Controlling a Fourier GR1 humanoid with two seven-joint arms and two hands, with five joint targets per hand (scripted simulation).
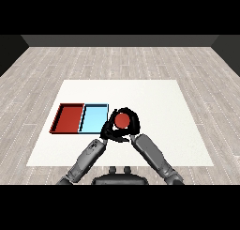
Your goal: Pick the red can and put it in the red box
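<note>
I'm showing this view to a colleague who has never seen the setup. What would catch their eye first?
First the red can, near the middle of the white table, with the right hand curled round it and the left hand close against its other side. Next the red tray and light blue tray, side by side just left of the hands.

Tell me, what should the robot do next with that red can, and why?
Probably carry the red can leftward, over the light blue tray, toward the red tray. The right robot hand is curled round the can, with the left robot hand close beside it, and the can is just right of the blue tray, so the red tray lies two trays over.
</note>
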